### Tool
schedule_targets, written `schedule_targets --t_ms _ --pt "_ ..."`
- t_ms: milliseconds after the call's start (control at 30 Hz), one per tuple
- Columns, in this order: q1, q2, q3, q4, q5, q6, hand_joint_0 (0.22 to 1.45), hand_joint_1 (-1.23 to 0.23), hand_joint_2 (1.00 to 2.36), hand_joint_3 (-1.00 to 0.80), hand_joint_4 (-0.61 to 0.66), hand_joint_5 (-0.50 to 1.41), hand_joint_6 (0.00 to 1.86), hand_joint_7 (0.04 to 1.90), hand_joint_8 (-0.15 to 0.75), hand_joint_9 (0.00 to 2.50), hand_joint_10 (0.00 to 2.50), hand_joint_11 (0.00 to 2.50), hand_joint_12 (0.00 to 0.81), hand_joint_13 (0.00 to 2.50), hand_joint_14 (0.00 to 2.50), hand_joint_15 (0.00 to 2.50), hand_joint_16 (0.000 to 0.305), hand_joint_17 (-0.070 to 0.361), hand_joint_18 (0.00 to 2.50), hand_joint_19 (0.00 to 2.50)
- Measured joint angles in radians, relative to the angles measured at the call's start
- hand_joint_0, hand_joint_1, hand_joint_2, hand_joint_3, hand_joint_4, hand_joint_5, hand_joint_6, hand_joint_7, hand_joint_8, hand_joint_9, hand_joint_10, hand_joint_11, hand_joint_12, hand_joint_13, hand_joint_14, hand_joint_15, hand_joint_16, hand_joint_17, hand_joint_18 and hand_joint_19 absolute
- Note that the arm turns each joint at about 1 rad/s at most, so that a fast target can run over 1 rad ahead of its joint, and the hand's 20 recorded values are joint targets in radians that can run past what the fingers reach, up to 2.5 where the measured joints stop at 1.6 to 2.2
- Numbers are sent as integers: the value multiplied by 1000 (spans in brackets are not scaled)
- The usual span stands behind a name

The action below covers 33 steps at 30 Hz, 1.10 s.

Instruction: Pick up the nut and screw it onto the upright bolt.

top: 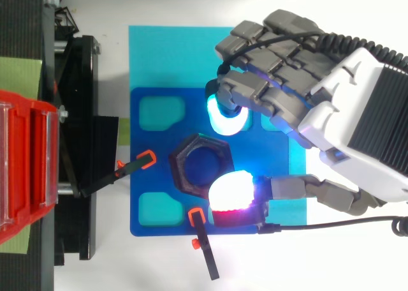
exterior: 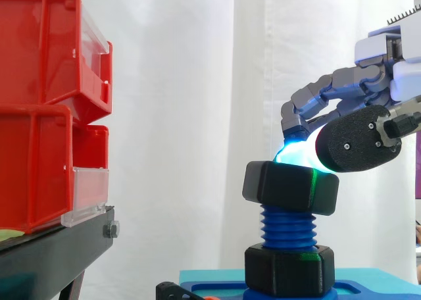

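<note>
Red bins (exterior: 39,102) on a black stand (exterior: 52,247) fill the left of the side view. My robot hand (top: 344,125) is at the upper right, just over the right edge of the black nut (exterior: 289,187). It does not grip the nut. The blue plate (top: 153,112) lies at bottom centre with the blue bolt (exterior: 288,226) upright on it. The nut sits on the bolt's top.

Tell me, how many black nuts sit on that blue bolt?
2: the upper nut at the thread's top, by the hand; the lower nut at the bolt's base.
</note>
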Motion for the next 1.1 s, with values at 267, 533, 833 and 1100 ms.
schedule_targets --t_ms 267,533,833,1100 --pt "-9 1 22 -7 -15 0 419 -403 1000 -500 301 -200 503 958 324 456 4 142 382 450 0 0 52 116 431 13" --pt "-26 1 71 -55 -45 -3 430 -306 1000 -500 239 -204 502 698 287 402 0 0 364 401 0 0 51 114 389 0" --pt "-28 0 90 -1 -74 -61 453 -55 1000 -500 160 -206 501 585 231 316 0 0 344 271 0 0 46 105 195 0" --pt "-8 -2 84 52 -82 -104 466 6 1000 -500 136 -188 501 593 223 295 0 0 337 254 0 0 45 102 155 0"
